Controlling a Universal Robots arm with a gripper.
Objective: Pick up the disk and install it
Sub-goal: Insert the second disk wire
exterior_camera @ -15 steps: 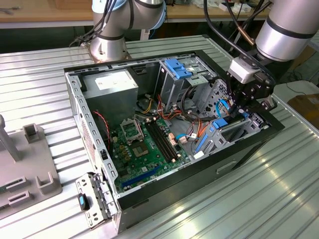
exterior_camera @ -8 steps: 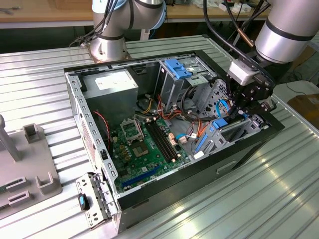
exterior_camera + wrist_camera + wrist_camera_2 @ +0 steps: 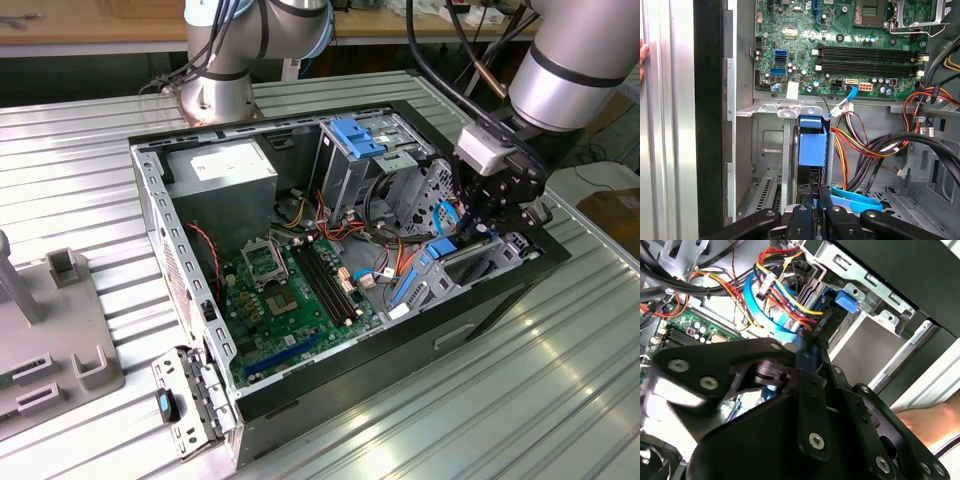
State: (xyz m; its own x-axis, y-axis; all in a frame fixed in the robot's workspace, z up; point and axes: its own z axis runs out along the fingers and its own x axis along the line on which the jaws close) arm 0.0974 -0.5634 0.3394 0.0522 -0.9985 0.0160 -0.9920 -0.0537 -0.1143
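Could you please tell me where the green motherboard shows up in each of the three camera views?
Exterior view: motherboard lies on the open case's floor, centre.
First wrist view: motherboard beyond the blue-topped drive bay.
Second wrist view: a green corner behind the gripper's black linkage.
Shared landmark: the red-and-yellow cable bundle.

Green motherboard [image 3: 290, 300] with black memory slots sits inside the black-and-silver computer case [image 3: 400, 350]. Beside the board, the disk [image 3: 812, 145] shows bright blue. Red, yellow and orange wires [image 3: 860, 145] bunch next to it. Ribbed silver desk [image 3: 520, 400] beneath the case.
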